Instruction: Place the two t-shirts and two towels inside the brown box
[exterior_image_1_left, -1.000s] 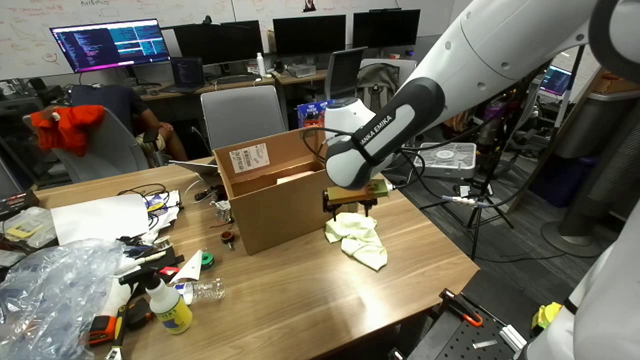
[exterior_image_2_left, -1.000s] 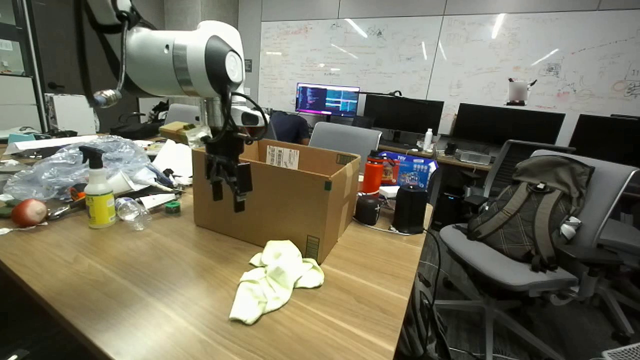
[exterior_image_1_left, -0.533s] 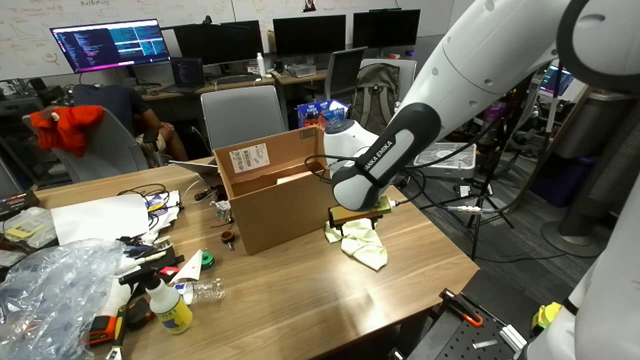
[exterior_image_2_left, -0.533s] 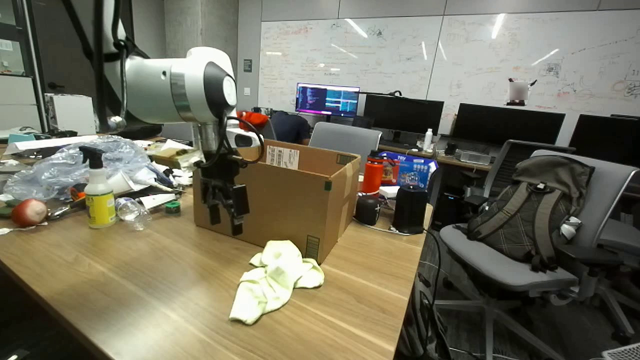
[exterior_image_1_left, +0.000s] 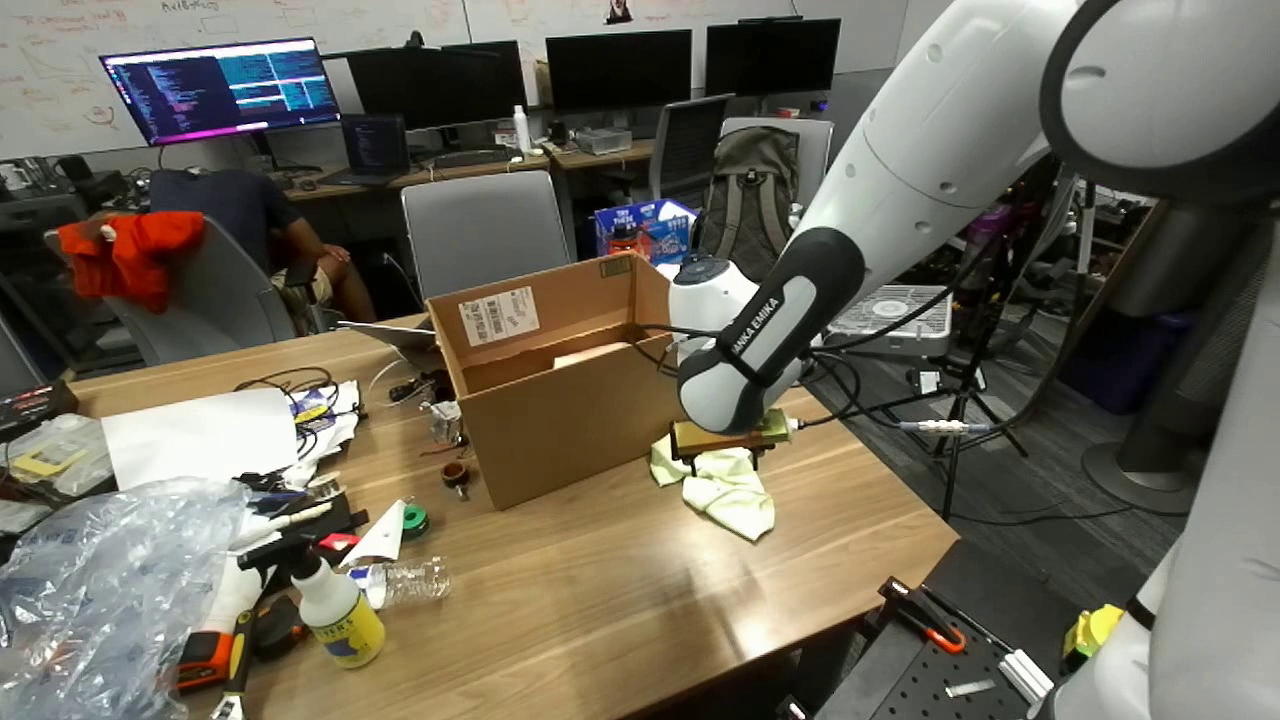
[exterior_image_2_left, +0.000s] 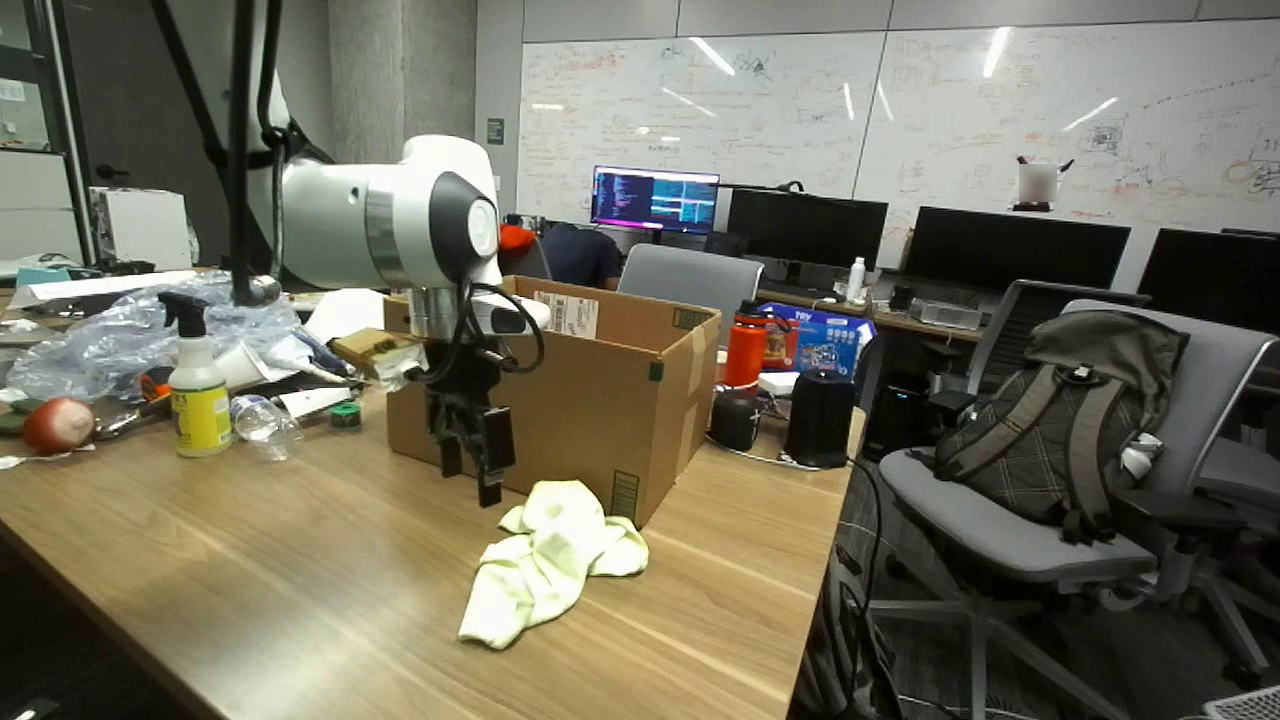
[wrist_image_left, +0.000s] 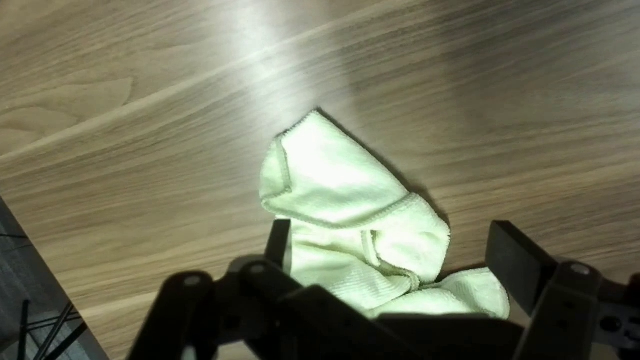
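Note:
The yellow-green towel (exterior_image_1_left: 732, 500) lies crumpled on the table beside the brown box (exterior_image_1_left: 565, 440); both also show in an exterior view, the towel (exterior_image_2_left: 550, 565) in front of the box (exterior_image_2_left: 560, 400). My gripper (exterior_image_2_left: 470, 482) is open and empty, pointing down, above the table close to the box's side. In the wrist view the fingers (wrist_image_left: 390, 245) stand wide apart with the towel (wrist_image_left: 345, 175) below and between them. A pale cloth-like patch (exterior_image_1_left: 590, 354) shows inside the box; I cannot tell which cloth it is. The peach and pink t-shirts and cream-white towel are not otherwise visible.
A spray bottle (exterior_image_2_left: 200, 390), a clear plastic bottle (exterior_image_2_left: 266, 425) and a plastic bag (exterior_image_1_left: 110, 590) with clutter cover one side of the table. An orange bottle (exterior_image_2_left: 744, 350) and a black speaker (exterior_image_2_left: 822, 418) stand behind the box. The table's edge (exterior_image_1_left: 880, 440) runs past the towel.
My gripper has come down along the box's side and nearer to the towel, staying open. The towel and the box have not moved.

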